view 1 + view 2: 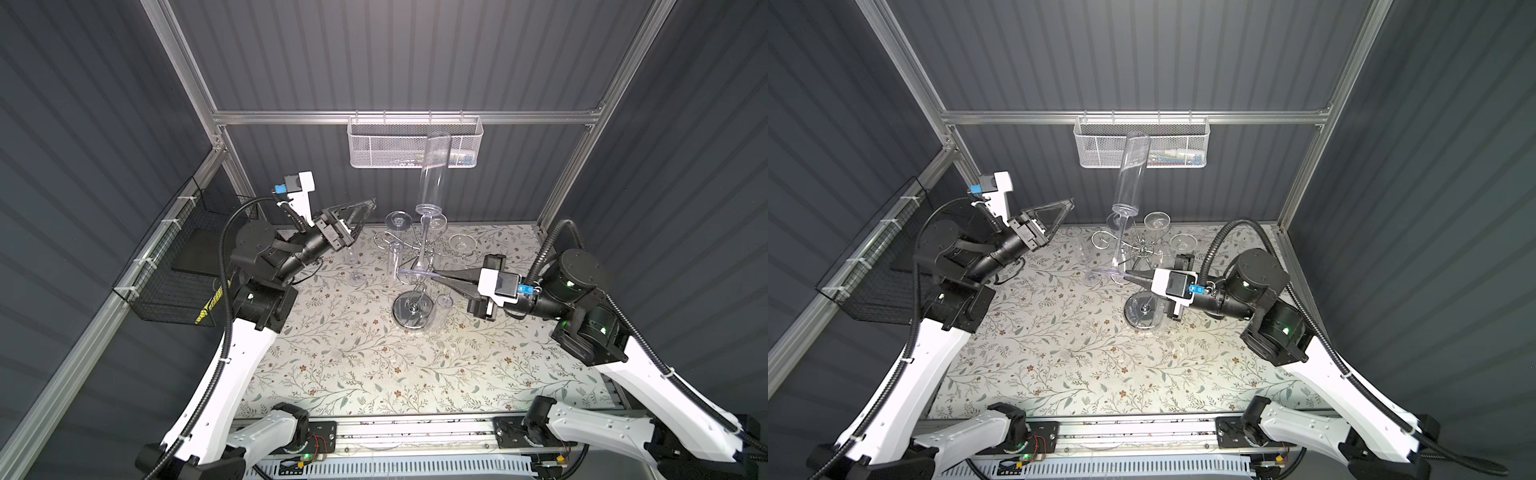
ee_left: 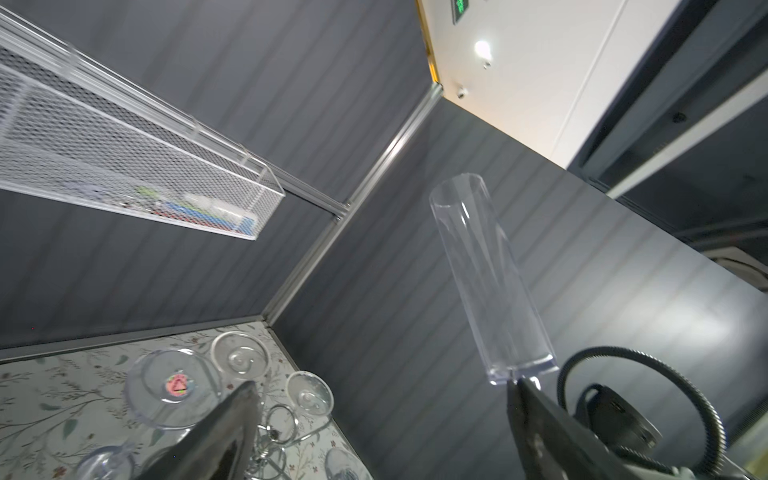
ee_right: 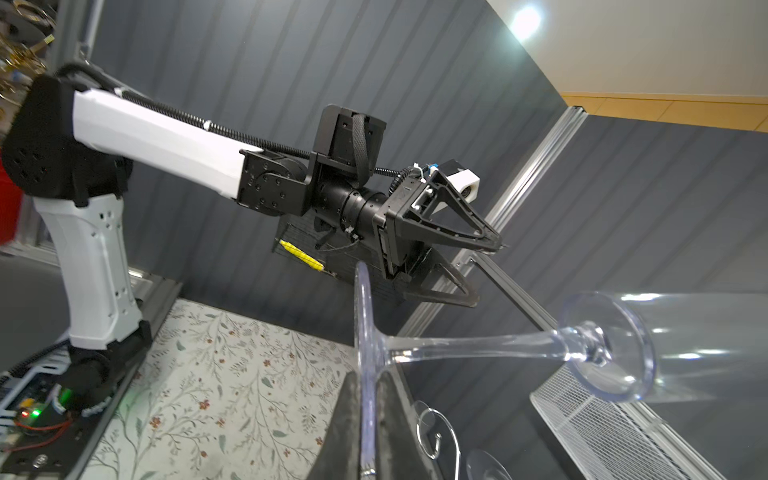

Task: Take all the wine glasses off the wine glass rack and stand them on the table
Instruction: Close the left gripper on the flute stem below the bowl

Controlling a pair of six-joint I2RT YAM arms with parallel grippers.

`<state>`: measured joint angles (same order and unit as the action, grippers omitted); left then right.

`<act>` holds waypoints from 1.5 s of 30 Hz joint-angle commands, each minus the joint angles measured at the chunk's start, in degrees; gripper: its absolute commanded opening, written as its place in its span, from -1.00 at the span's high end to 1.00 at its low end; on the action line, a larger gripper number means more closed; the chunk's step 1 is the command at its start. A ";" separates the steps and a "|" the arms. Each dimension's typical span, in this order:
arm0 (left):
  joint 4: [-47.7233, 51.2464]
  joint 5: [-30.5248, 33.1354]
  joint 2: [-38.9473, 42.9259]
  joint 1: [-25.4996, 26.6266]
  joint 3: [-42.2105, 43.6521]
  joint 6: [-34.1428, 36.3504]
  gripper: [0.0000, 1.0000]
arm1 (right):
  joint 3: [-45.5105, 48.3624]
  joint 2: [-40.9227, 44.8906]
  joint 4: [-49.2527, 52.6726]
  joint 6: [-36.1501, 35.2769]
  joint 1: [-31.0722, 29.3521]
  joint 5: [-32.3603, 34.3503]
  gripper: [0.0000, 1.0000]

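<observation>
- The right gripper (image 1: pixel 435 274) is clamped tight on the flat foot of the wine glass (image 1: pixel 433 174), reaching in from the right side of the table (image 1: pixel 353 365)
- In the right wrist view its two fingers (image 3: pixel 345 422) pinch the foot from both sides; the clear disc shows edge-on between them, and the stem runs away from them to the bowl
- The wine glass is a tall, straight-walled clear flute, held nearly upright with the bowl on top and the mouth open upward
- Its foot is off the wine glass rack (image 1: pixel 405 311): a curled wire arm (image 3: pixel 432 432) shows near the fingers and apart from the foot
- In both top views the held glass overlaps the rack's twisted stem, so I cannot tell how high it sits above the arms
- The rack stands on its round mirror base toward the back middle of the floral table, with other glasses (image 1: pixel 397 219) hanging upside down from its arms, feet uppermost
- The left gripper (image 1: pixel 365 216) is spread wide and holds nothing; it hovers left of the rack, raised off the table and apart from the held glass
- In the left wrist view the flute's bowl shows beyond its two dark fingers (image 2: pixel 224 432)
- A white mesh basket (image 1: pixel 415 145) hangs on the back rail behind the flute
</observation>
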<state>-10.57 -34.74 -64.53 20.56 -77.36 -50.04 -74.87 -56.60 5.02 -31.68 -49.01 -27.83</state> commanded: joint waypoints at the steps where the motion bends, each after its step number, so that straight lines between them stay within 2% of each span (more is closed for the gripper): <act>1: -7.82 -14.74 -1.60 0.00 -3.14 -3.33 -0.88 | 0.77 1.20 -0.19 -7.86 -0.12 4.71 1.00; 8: 1.80 -21.71 -3.20 2.84 -7.51 5.22 -0.85 | 0.08 0.40 3.45 -13.92 -0.14 6.00 1.00; 16: 8.54 -23.01 -5.03 7.76 -9.34 11.06 -0.82 | -1.98 -1.31 7.19 -20.79 -0.38 7.00 1.00; 25: 12.15 -24.13 -7.37 10.16 -10.28 13.63 -0.64 | -2.64 -1.41 10.32 -25.73 -1.16 7.97 1.00; 29: 12.17 -24.05 -8.03 10.73 -9.93 13.50 -0.59 | -2.78 -1.41 11.28 -27.87 -1.86 11.53 1.00; 37: 12.06 -24.01 -8.39 11.22 -9.92 13.21 -0.36 | -2.22 -1.85 11.69 -31.32 -3.79 15.31 1.00; 45: 12.68 -22.82 -8.99 12.39 -9.03 13.63 -0.09 | -2.09 -2.14 10.74 -31.48 -5.01 17.06 1.00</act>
<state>1.54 -57.47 -73.14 32.42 -85.56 -37.45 -75.79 -58.81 17.80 -62.04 -53.43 -12.38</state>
